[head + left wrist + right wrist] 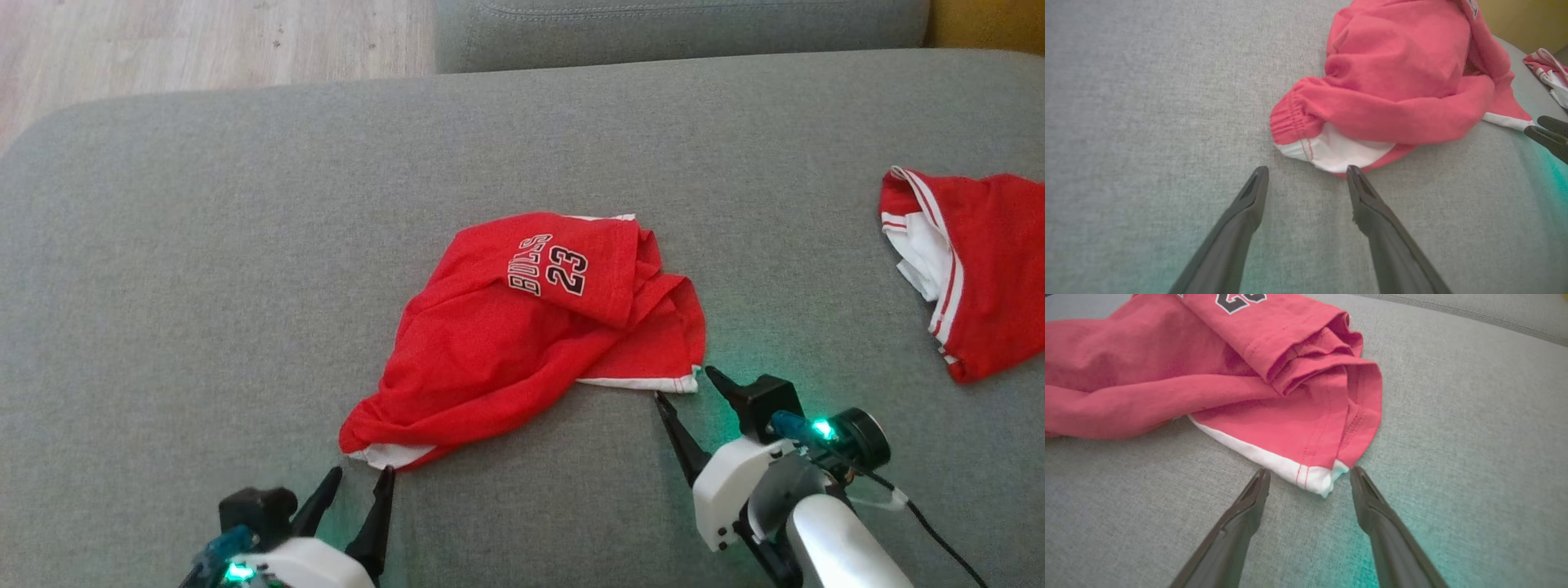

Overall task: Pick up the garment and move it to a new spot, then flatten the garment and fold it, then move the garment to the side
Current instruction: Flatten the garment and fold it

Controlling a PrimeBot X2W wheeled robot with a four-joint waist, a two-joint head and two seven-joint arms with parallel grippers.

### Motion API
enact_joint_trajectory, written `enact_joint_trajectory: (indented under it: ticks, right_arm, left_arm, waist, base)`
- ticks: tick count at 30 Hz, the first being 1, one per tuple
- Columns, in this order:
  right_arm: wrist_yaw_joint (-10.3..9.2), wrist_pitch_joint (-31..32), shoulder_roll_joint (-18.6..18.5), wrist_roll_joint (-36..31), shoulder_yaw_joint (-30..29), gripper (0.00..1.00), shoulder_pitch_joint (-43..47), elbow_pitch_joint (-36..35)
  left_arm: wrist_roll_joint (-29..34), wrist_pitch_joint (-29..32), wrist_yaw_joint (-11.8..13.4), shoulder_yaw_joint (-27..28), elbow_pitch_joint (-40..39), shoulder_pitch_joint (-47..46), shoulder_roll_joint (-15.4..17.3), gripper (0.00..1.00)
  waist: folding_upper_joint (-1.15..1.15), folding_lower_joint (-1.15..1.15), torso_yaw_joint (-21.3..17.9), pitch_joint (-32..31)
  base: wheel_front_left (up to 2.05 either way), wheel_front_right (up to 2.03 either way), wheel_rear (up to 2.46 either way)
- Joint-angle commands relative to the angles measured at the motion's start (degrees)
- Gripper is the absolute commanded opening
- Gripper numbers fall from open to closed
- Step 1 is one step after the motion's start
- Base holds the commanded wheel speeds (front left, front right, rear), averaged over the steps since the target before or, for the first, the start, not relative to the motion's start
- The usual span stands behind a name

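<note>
Roughly at the centre of the head view, a crumpled red fabric garment with white trim and a black "23" print lies on the grey woven sofa cushion. At the lower left of the frame, the left gripper has its two dark fingers spread apart and empty, with the tips right at the garment's white-lined lower-left corner. At the lower right, the right gripper is likewise spread and holds nothing. Its tips flank the white-hemmed lower-right corner, and whether they touch the cloth is unclear. A second red-and-white crumpled garment lies at the right edge, well apart.
</note>
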Motion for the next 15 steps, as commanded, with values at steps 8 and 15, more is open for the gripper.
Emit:
enact_joint_trajectory:
  ticks: [8,15]
  right_arm:
    - [0.42,-2.2,0.2,-0.3,2.4,1.00,-3.5,2.1]
    - [0.42,-3.2,0.3,0.0,3.3,1.00,-4.2,3.3]
  left_arm:
    - [-1.6,-0.1,-0.2,0.5,-1.3,-3.8,0.2,1.00]
    - [-1.7,-0.2,-0.2,0.3,-0.6,-4.2,0.5,1.00]
  waist:
    - [0.00,-0.01,0.0,0.9]
    - [0.00,-0.01,-0.3,1.3]
  base:
    - [0.00,0.00,0.00]
    - [0.00,0.00,0.00]
